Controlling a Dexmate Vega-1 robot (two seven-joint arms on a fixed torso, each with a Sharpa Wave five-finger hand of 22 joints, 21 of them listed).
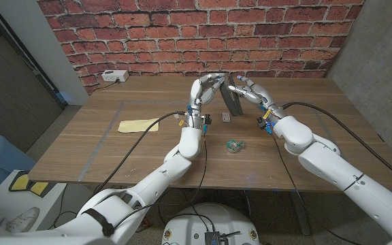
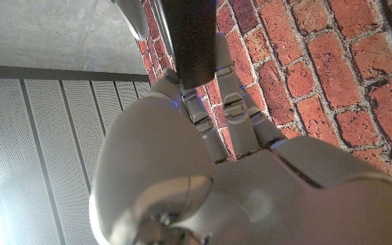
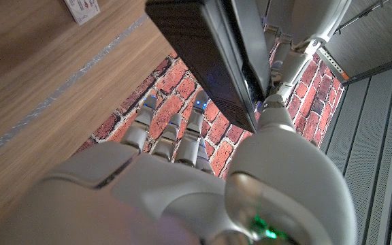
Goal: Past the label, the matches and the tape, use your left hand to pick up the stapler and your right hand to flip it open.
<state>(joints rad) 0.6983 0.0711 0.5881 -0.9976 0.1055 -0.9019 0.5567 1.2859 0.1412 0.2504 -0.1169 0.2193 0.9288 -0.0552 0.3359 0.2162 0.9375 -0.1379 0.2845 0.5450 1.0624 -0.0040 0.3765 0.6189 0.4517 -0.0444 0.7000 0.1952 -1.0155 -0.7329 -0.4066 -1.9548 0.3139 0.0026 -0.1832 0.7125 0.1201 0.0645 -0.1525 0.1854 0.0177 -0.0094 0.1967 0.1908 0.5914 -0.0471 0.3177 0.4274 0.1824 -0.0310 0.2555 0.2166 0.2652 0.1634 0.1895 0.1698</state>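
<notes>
One tape roll (image 1: pixel 235 145) nearest on the table (image 1: pixel 305 170); one matchbox (image 1: pixel 226 118), print illegible; one label (image 1: pixel 139 125). One stapler (image 1: pixel 235 101) aloft, clasped by left hand (image 1: pixel 206 90).

The stapler (image 1: pixel 234 101) is partly covered by the fingers of the left hand (image 1: pixel 206 90) and right hand (image 1: pixel 252 91), so the grip cannot be made out. Its ends are cut off in both wrist views. The print on the matches (image 1: pixel 226 118) is too small to be read.
</notes>
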